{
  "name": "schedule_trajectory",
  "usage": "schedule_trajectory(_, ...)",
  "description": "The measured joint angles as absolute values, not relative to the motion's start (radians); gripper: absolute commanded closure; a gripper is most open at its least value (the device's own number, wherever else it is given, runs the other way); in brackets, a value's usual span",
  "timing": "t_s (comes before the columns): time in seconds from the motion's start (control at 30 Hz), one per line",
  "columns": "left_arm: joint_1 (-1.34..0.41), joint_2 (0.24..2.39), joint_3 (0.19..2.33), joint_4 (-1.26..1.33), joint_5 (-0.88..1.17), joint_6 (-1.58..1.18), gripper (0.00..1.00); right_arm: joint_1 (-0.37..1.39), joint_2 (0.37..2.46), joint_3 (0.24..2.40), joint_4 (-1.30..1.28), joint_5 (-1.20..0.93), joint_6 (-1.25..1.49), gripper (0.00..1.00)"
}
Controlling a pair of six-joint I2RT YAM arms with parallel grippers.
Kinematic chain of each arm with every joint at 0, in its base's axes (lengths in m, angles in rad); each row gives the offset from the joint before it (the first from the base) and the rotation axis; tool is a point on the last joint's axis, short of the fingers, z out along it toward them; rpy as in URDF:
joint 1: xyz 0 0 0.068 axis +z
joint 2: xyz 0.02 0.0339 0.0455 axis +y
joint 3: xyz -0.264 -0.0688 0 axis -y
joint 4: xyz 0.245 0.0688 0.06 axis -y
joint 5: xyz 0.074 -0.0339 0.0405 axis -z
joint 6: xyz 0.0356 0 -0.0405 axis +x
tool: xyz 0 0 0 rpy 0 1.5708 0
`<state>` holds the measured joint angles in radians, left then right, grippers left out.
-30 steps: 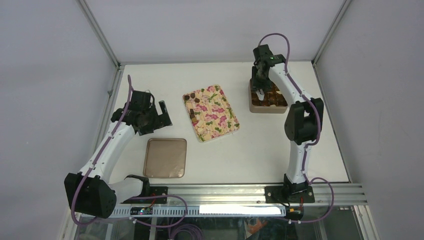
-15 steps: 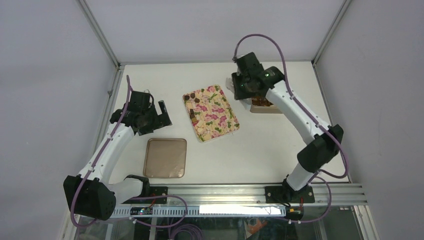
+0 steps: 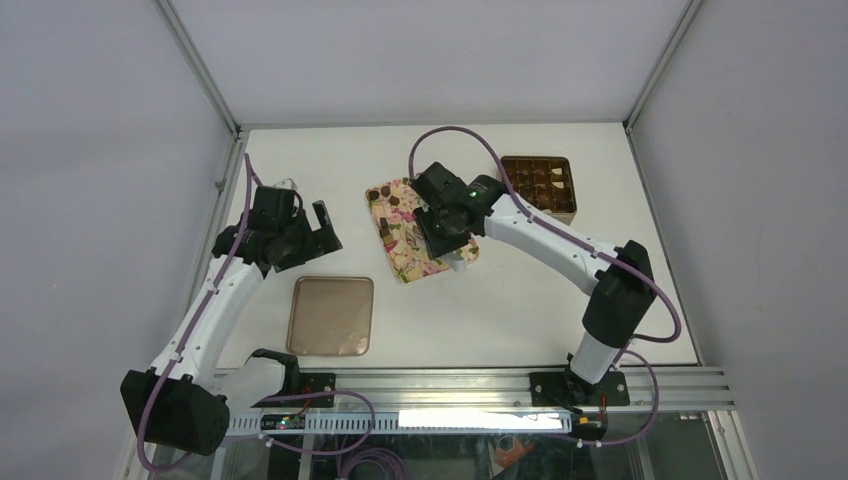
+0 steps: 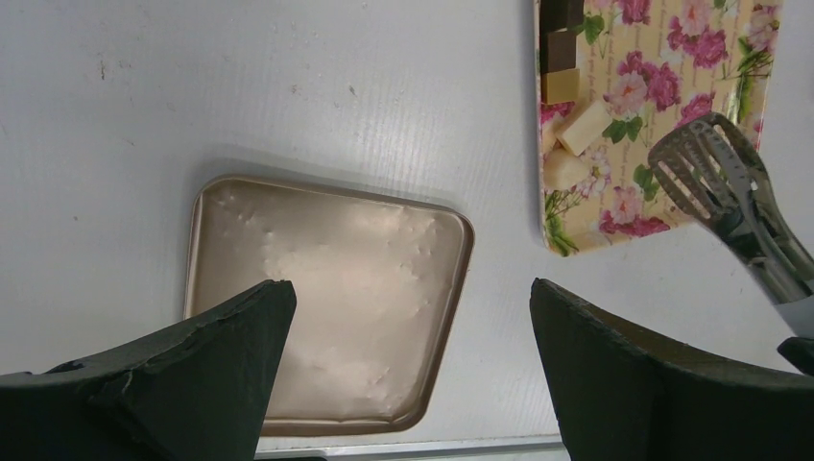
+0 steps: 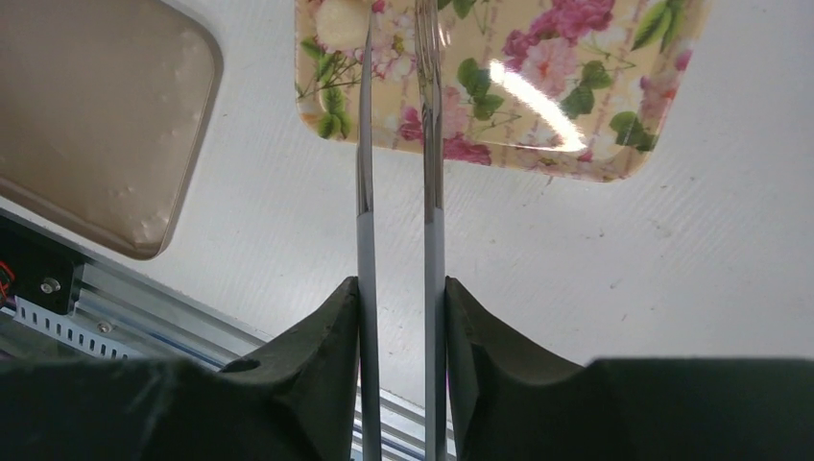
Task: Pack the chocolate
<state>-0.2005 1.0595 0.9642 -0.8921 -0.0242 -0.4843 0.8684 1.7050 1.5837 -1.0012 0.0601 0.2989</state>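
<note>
Chocolate (image 3: 386, 230): loose pieces strung along left edge of floral tray (image 3: 402, 260), frame centre, row running roughly top-to-bottom. Right gripper (image 5: 401, 288) clamped on metal tongs (image 5: 398, 144), above tray's lower right; pieces lie to its left. Right arm nearer. Left gripper (image 4: 411, 288): jaws wide apart, empty, over table behind lid (image 4: 326, 288). Box (image 3: 575, 190) upper right.

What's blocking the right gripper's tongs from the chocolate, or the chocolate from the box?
Nothing visible. The right gripper holds the tongs over the floral tray; the chocolate lies uncovered along its left edge. The box is open, with only table between it and the tray; the lid lies apart.
</note>
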Motion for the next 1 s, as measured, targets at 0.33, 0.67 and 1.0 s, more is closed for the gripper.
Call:
schedule_trajectory(0.33, -0.200, 1.059, 0.962, -0.893, -0.024, -0.487, 0.01, 0.927, 1.807, 1.605, -0.988, 0.047, 0.333, 0.60)
schedule_trajectory(0.67, -0.200, 1.060, 0.962, -0.892, -0.024, -0.487, 0.01, 0.965, 1.852, 1.648, -1.011, 0.076, 0.334, 0.58)
schedule_trajectory(1.0, -0.200, 1.060, 0.962, -0.892, -0.024, -0.487, 0.01, 1.013, 1.904, 1.715, -1.090, 0.192, 0.302, 0.60)
